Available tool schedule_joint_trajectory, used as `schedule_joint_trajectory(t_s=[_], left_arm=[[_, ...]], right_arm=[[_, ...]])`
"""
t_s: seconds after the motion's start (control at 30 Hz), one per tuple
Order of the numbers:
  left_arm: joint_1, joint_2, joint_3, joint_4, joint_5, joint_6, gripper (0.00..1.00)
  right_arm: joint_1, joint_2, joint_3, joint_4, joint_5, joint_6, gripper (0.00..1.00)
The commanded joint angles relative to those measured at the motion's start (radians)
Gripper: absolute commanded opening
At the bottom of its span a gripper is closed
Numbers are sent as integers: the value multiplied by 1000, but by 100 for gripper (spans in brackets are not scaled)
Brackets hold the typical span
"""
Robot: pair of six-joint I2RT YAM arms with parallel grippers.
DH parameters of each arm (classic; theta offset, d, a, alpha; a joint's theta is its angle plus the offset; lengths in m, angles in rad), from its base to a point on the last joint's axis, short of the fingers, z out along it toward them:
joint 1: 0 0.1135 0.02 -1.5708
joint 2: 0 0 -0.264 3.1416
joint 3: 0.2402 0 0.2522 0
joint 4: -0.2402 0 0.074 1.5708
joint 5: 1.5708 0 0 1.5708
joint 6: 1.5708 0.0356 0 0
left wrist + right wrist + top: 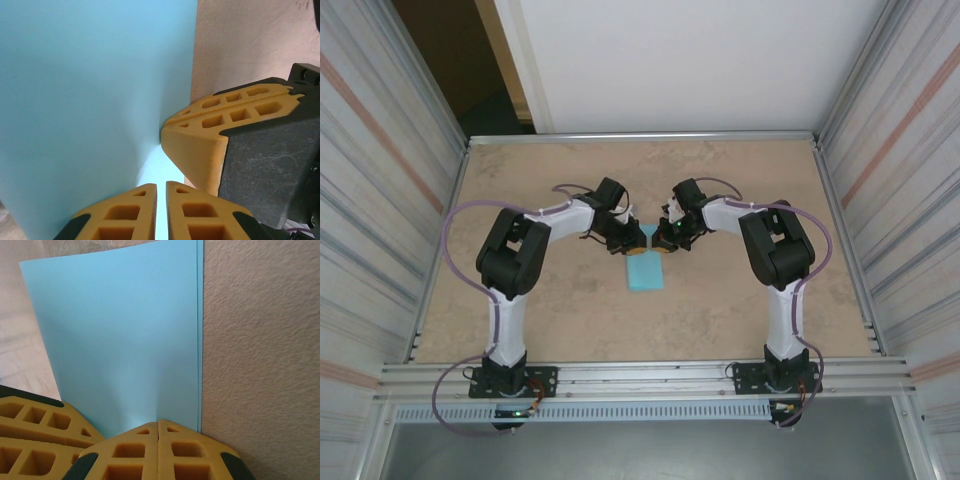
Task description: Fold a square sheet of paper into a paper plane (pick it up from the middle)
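Thin light-blue square paper sheet (646,270), doubled over, lies mid beige table (740,300), well off edges. Left gripper (161,187) and right gripper (158,424) both pinched narrow near sheet's middle. Risk: uneven pull skews layers, giving crooked crease or tear.

The top external camera sits high above and behind the left arm's base (506,378) and the right arm's base (782,375), looking steeply down on the whole table (750,300) from well away; the left wrist camera rides just behind the left gripper (161,187), facing out along its fingers, very close to the light-blue sheet of paper (75,100); the right wrist camera looks out likewise past the right gripper (158,424); all three views share that sheet, and each wrist view catches the other gripper's fingers.
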Motion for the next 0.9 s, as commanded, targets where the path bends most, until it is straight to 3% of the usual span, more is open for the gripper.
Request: schedule_joint_trajectory(t_s=[0.0, 0.5, 0.87], left_arm=[[15, 17, 23, -24, 4, 25, 13], [13, -7, 28, 2, 48, 38, 16], [6, 37, 58, -91, -28, 63, 16]], right_arm=[[1, 102, -39, -88, 138, -27, 0], [-8, 115, -89, -49, 138, -18, 0], [-13, 116, -94, -45, 147, -9, 0]])
